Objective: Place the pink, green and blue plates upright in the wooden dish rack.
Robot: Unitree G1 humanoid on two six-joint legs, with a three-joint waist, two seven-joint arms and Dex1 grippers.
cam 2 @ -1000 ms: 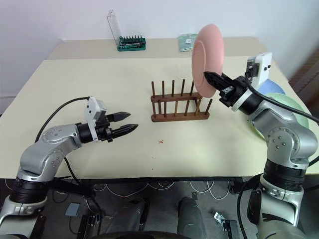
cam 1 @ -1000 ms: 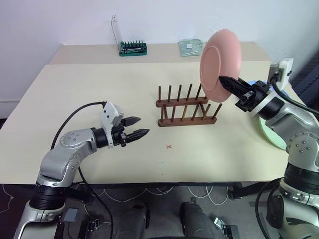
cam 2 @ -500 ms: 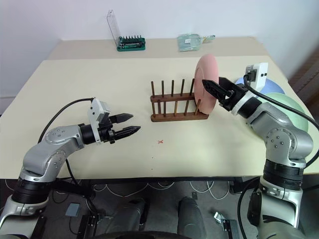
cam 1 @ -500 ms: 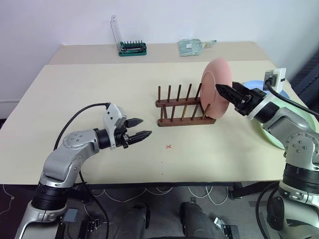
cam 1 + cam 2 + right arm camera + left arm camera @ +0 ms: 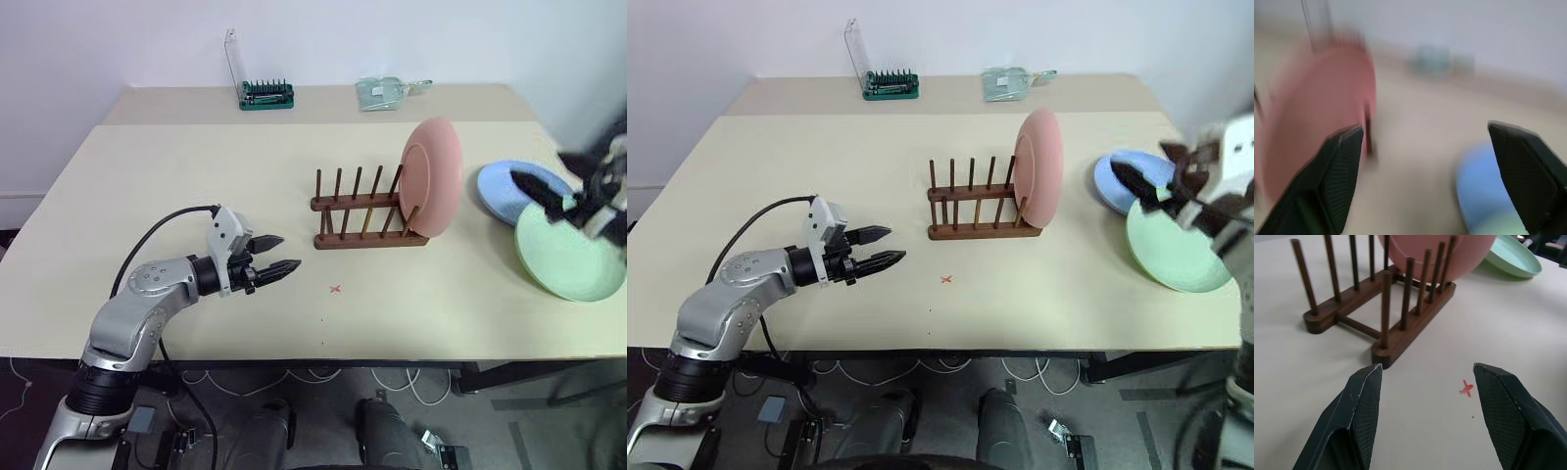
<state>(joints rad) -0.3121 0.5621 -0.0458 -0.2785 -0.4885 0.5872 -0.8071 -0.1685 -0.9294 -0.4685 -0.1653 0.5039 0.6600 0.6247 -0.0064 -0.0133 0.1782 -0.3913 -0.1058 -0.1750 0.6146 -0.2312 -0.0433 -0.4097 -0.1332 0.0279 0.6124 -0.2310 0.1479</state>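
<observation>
The left gripper [image 5: 279, 254] hovers low over the beige tabletop [image 5: 196, 186], its two black fingers parted and empty. A small red cross mark [image 5: 336, 289] lies on the table just beyond its fingertips. Further ahead stands the small dark brown wooden dish rack [image 5: 367, 211]; the round pink plate [image 5: 431, 176] stands upright in the rack's end slot farthest from this gripper. The right gripper [image 5: 1156, 181], jaws wide and empty, hovers over the flat light-green plate [image 5: 568, 257] and the blue plate [image 5: 509, 191].
</observation>
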